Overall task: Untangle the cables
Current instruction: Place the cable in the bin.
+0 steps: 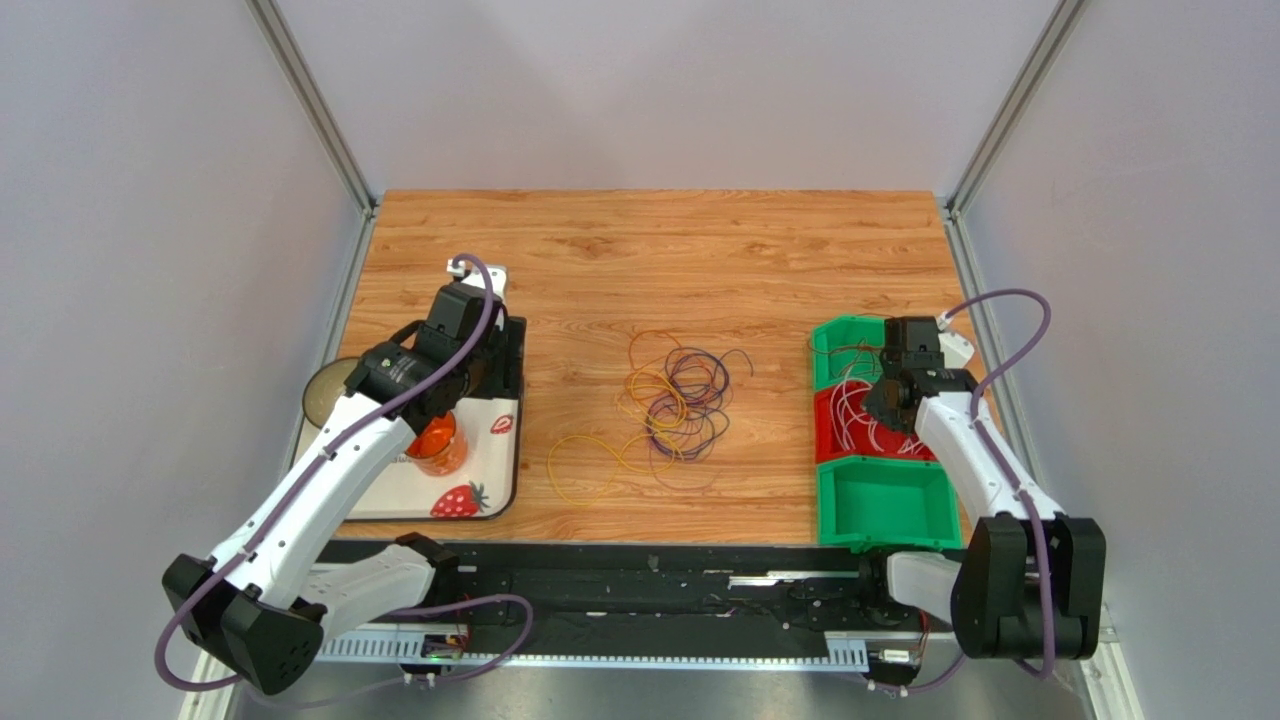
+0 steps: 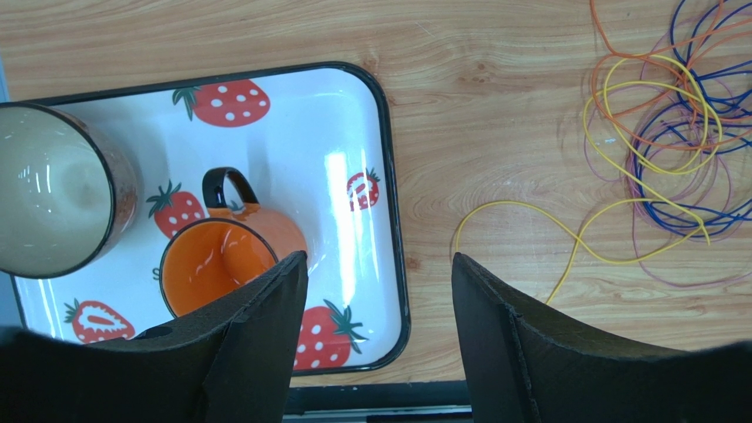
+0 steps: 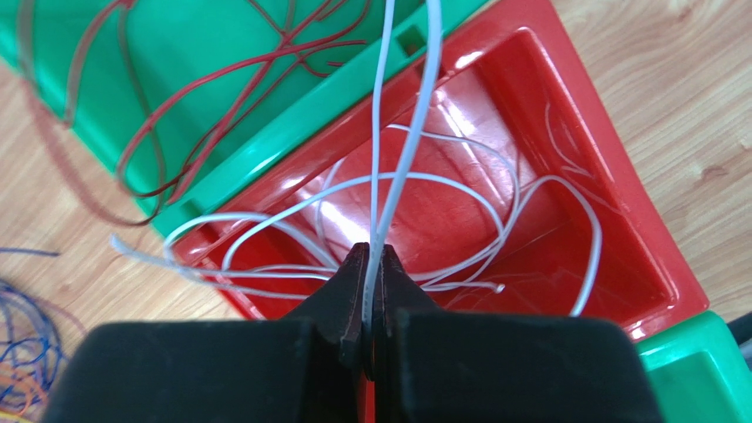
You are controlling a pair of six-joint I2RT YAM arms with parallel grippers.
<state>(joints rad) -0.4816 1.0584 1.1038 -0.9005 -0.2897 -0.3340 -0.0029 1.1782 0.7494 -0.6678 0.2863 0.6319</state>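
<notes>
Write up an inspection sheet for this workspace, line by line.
Surface: wooden table, no spills seen.
Job's things: mixed-colour tangle mid-table, with a yellow loop on the left arm's side; white cable in the red bin; red cables across a green bin.
Clutter: strawberry tray holding an orange mug and a grey cup.
Grippers: left gripper empty, jaws open, over the tray's edge; right gripper shut on the white cable above the red bin.
Cables: lilac hoses run along both arms.
Surroundings: grey walls, metal frame posts.
</notes>
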